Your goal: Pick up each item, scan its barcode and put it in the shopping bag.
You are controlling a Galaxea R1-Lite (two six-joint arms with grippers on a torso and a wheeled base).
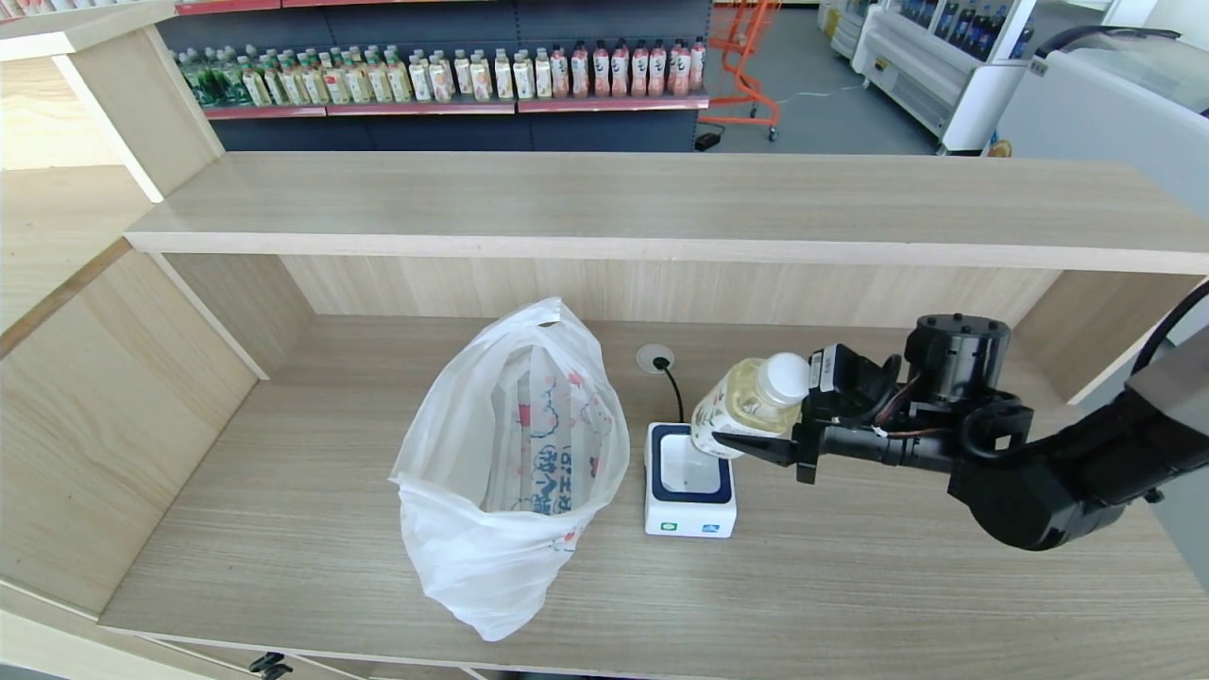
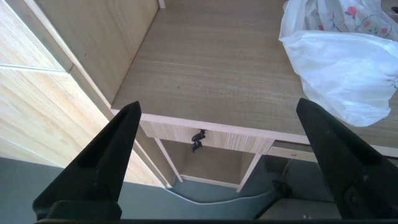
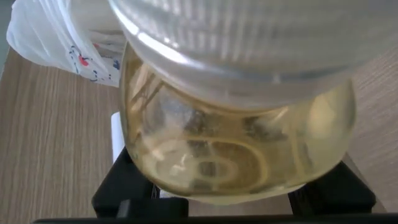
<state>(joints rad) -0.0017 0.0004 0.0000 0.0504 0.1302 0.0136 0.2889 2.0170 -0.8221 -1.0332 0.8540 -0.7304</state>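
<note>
A bottle (image 1: pixel 741 399) is held pinched, tilted, in the right gripper (image 1: pixel 757 417) directly above the scanner (image 1: pixel 689 496) on the counter (image 1: pixel 850 586). The bag (image 1: pixel 510 472) is stood open just left of the scanner. The left gripper (image 2: pixel 217 109) is spread wide at the counter's near edge.

The right arm (image 1: pixel 1048 482) is showing glossy black rounded housings; its black cylindrical joint cap (image 1: pixel 956 354) is carrying small screws on top. Thin orange-brown wires (image 1: pixel 902 401) are running exposed at the wrist. The left gripper (image 2: pixel 219 106) is showing two matte black, wedge-shaped fingers (image 2: pixel 102 162).
</note>
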